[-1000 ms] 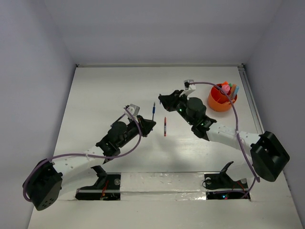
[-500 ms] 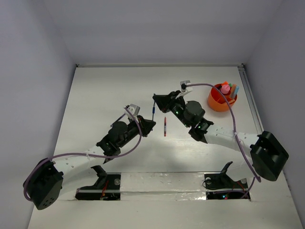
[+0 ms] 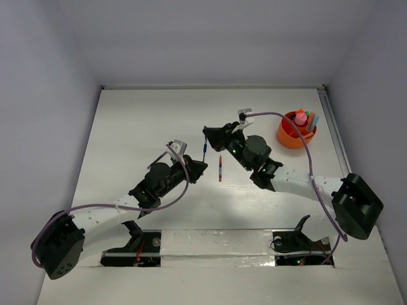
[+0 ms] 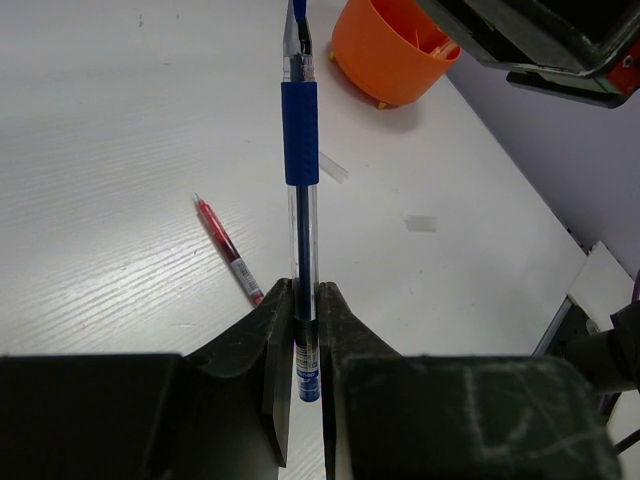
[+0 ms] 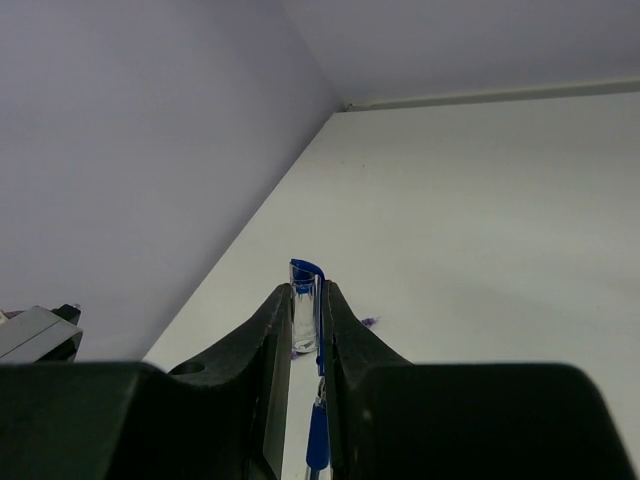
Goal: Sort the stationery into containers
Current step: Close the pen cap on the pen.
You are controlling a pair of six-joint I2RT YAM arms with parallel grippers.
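A blue pen (image 3: 203,151) hangs over the middle of the table, and my left gripper (image 3: 200,166) is shut on its tail. In the left wrist view the pen (image 4: 301,130) runs straight out from the left gripper (image 4: 301,300). My right gripper (image 3: 208,132) is shut on a clear cap with a blue clip (image 5: 305,310), held at the pen's tip. The pen's blue grip (image 5: 318,445) shows just below the cap. How far the cap sits over the tip I cannot tell. A thin red pen (image 3: 220,168) lies on the table. The orange container (image 3: 289,136) stands at the back right.
The container holds several coloured pieces of stationery (image 3: 304,119). Two small pale scraps (image 4: 420,222) lie on the table near the orange container (image 4: 385,60). The red pen (image 4: 228,250) lies right of my left fingers. Grey walls close in the table at the back and both sides.
My right gripper has moved left with the cap, up to the tip of the blue pen. The left arm has held the pen still.
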